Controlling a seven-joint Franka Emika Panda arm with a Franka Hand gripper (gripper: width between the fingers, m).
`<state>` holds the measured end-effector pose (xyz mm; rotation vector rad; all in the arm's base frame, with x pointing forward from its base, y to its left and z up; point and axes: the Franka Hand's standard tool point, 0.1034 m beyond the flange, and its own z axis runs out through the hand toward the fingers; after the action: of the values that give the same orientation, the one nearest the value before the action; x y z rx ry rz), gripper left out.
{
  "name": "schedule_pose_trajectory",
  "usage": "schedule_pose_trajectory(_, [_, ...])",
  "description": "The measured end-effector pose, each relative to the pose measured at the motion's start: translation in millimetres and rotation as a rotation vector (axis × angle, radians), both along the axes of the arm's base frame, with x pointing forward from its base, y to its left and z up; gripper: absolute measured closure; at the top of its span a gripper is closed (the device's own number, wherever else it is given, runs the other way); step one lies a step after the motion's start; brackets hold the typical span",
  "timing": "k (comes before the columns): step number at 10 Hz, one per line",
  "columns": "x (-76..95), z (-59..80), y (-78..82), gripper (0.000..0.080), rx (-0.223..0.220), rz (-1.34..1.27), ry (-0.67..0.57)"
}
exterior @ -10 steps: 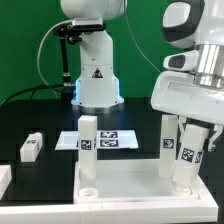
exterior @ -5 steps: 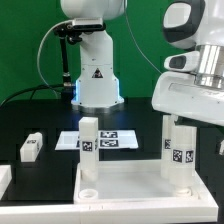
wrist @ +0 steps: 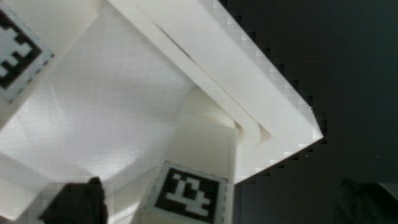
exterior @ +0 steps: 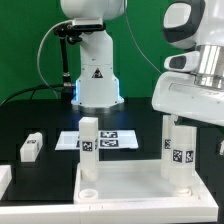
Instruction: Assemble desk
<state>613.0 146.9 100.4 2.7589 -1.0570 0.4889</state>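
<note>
Now — released around a leg post

Seen spread wide in the wrist view: fingers (wrist: 75,202), clear of both sides of the tagged leg post (exterior: 180,155). Standing upright on the top panel (exterior: 130,188), toward the exterior view's right. Second post (exterior: 89,150) upright toward the left; third post (exterior: 31,147) lying apart on the black bench (exterior: 30,115) — near the marker board (exterior: 112,140).

- The black table (exterior: 30,115) carries the desk's white top panel (exterior: 130,187) at its near edge.
- A loose leg post (exterior: 31,147) lies at the exterior view's left.
- The marker board (exterior: 118,141) lies flat, farther back.
</note>
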Motion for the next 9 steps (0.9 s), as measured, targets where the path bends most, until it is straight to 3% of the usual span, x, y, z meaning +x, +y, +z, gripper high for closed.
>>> schedule_pose_trajectory(2, [10.1, 22.1, -10.0, 0.0151, 0.07, 0.018, 0.001])
schedule_pose_trajectory(4, [32.0, 44.5, -35.0, 0.0151, 0.123, 0.008, -0.011])
schedule_pose_trajectory(7, [37.2, 46.3, -61.9, 0.0151, 0.19, -0.031, 0.053])
schedule_pose_trajectory(9, [38.9, 45.5, -67.7, 0.0151, 0.217, -0.034, 0.056])
